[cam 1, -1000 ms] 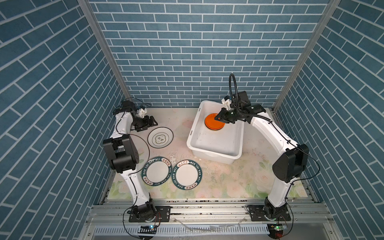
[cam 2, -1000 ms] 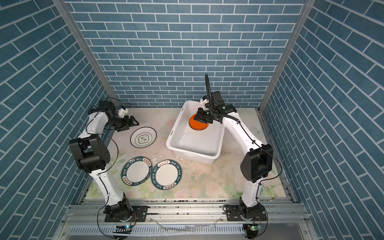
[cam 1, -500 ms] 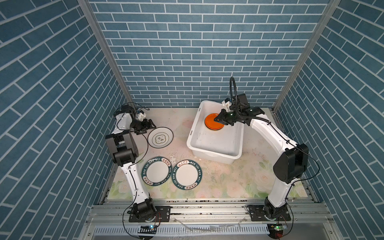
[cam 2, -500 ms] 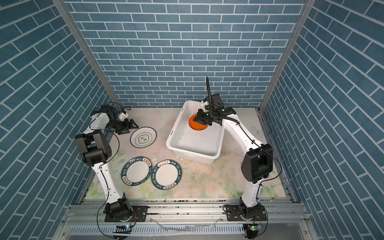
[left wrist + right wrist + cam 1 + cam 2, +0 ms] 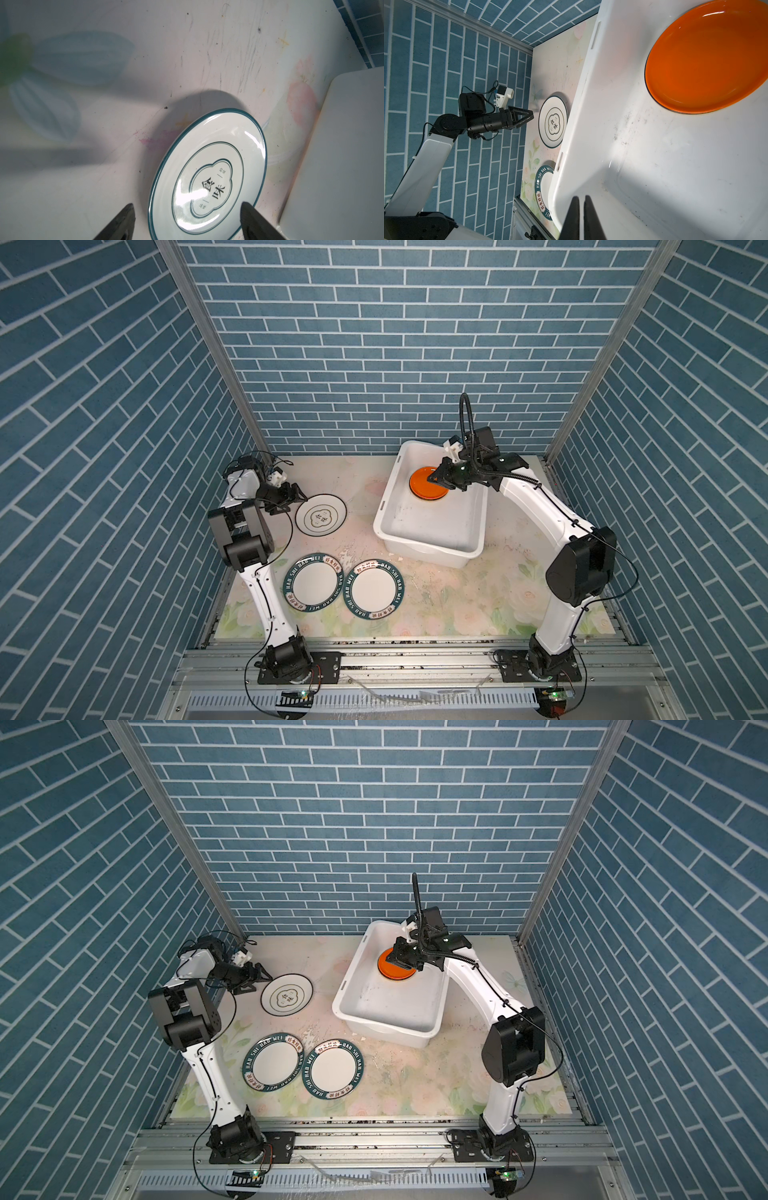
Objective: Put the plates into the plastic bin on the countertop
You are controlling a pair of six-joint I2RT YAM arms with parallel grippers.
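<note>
Reaches for the black-rimmed plate (image 5: pixel 321 515), flat on the counter (image 5: pixel 457 593) beside the plastic bin (image 5: pixel 428 549), with the left hand (image 5: pixel 294 502) spread wide just beside its rim. Calls for slipping one finger low under the lip and closing only once the rim sits deep. Holds nothing in the right hand (image 5: pixel 581 199), pinched narrow over the bin near the orange plate (image 5: pixel 424 489) lying inside.

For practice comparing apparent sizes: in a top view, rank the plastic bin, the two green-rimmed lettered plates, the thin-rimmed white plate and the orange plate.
1. plastic bin
2. green-rimmed lettered plates, alike; nearer the camera, so their lead is unsure
3. thin-rimmed white plate
4. orange plate, partly hidden
</note>
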